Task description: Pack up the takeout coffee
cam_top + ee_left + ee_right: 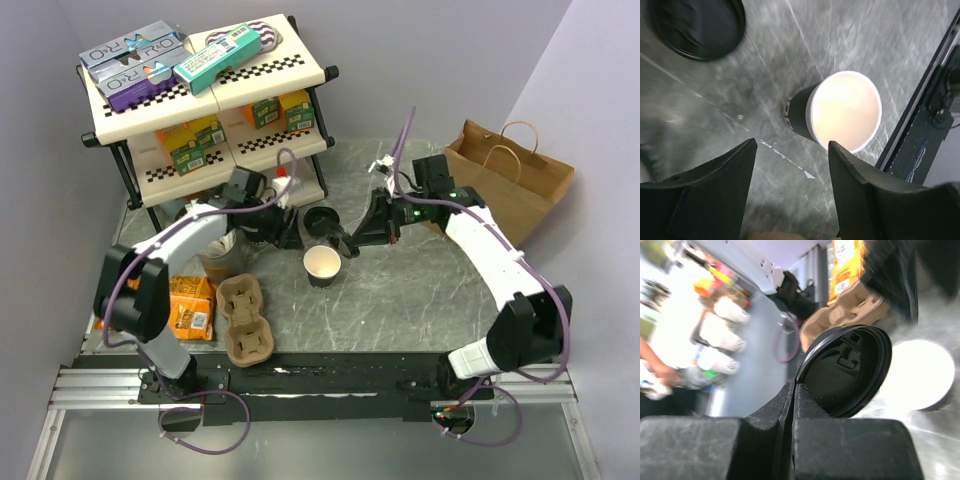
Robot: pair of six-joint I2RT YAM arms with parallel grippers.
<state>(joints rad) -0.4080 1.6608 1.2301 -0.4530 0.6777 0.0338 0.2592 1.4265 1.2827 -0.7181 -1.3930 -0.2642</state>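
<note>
right gripper pinches the round black plastic lid by its rim, upright cream paper cup just past its jaws; left gripper wide, empty.

A brown paper bag lies far right; a pulp cup carrier sits beside orange snack packets.

Top shelf: grey boxes carry big white letters. I catch "R" and "O", the rest won't resolve. Print on the teal box and orange packs is too small to read.
</note>
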